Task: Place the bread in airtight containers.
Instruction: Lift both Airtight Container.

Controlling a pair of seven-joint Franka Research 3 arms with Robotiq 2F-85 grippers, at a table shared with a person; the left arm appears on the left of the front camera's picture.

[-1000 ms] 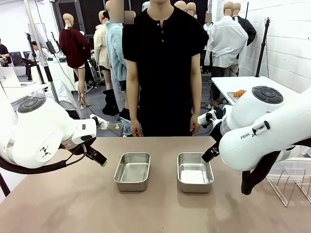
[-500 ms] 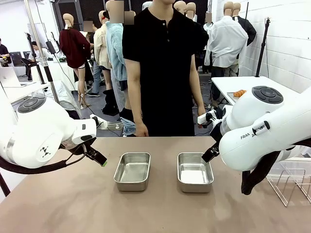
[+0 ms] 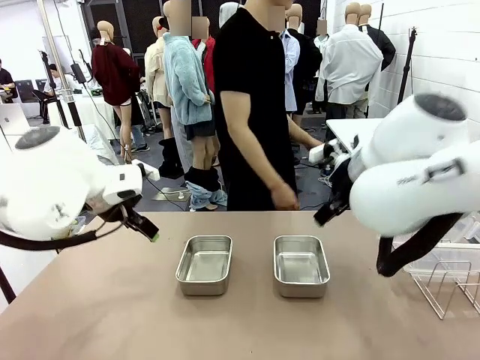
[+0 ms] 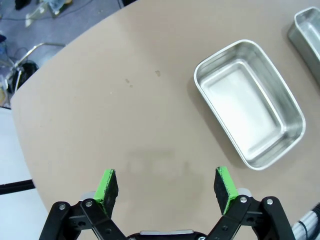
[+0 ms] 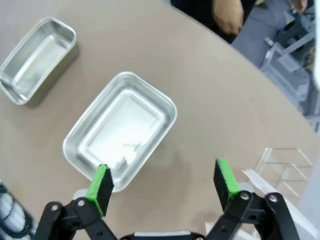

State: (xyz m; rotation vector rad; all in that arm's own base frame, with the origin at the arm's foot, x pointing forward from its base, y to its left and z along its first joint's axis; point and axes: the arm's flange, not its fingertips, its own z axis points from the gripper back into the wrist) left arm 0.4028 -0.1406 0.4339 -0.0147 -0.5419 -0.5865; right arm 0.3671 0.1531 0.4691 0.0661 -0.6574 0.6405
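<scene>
Front view: two open-topped steel tubs, the left container [image 3: 204, 264] and the right container [image 3: 301, 265], stood side by side, slightly apart, at the middle of the table [image 3: 240, 330], their insides shiny. My left gripper [image 4: 166, 182] hung above the table to the left of the left container, jaws spread wide, gripping nothing. My right gripper [image 5: 162, 182] hung just right of the right container, likewise spread and gripping nothing. A person's hand [image 3: 285, 198] hovered at the far edge.
</scene>
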